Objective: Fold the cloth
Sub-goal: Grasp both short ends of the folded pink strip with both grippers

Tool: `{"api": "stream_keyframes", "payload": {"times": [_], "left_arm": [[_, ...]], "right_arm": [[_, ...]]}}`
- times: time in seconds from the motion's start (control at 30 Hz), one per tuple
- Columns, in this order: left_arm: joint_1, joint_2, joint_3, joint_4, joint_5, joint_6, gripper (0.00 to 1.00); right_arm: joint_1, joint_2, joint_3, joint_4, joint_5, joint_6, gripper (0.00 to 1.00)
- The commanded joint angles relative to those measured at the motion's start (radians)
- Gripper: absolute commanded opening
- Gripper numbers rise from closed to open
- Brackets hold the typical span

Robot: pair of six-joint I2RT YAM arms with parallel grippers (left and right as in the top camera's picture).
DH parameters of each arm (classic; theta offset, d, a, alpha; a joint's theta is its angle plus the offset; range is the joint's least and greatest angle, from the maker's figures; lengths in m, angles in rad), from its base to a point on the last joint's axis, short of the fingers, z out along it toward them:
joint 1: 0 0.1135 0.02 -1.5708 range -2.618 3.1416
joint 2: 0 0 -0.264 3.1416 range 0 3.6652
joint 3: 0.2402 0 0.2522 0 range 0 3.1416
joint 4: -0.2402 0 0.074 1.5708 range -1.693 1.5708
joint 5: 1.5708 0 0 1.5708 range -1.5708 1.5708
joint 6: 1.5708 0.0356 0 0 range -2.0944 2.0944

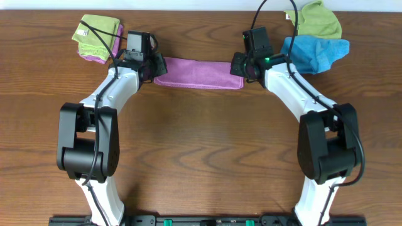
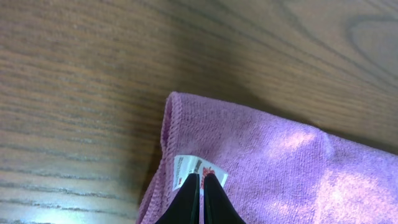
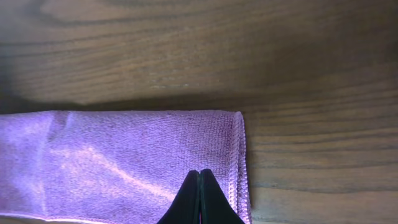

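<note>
We see the left gripper [image 2: 200, 184] with its two dark tips pressed together above the cloth [image 1: 198, 73]. They hover over it near the small white tag [image 2: 191, 168], just inside that end's stitched hem. The right gripper [image 3: 199, 178] is likewise closed to a thin seam. Its tips meet above the lilac pile near the opposite short end, just beside the hemmed edge.

From overhead we read the cloth as a narrow band, folded lengthwise. Its long axis runs straight across from one gripper to the other, side to side on the table [image 1: 201, 144]. The tagged end points to the left arm and the plain hemmed end to the right arm. It lies on the far part of the brown wood, well away from the arm bases, and both wrist views show a dark shadow along its far edge.

Beyond the left gripper sits a light green cloth [image 1: 97, 34]. Beyond the right one lie a second green cloth [image 1: 317, 19] and a bright blue cloth [image 1: 314, 53], neither touching the lilac band.
</note>
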Motion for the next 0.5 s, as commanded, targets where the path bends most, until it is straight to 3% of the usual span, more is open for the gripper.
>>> {"api": "stream_keyframes", "payload": {"times": [0.0, 0.47], "left_arm": [[0.0, 0.019, 0.012, 0.015, -0.043, 0.037, 0.06], [-0.021, 0.058, 0.011, 0.052, -0.044, 0.086, 0.06]], "right_arm": [[0.012, 0.023, 0.013, 0.002, 0.011, -0.018, 0.02], [0.047, 0.072, 0.013, -0.004, 0.011, -0.018, 0.02]]}}
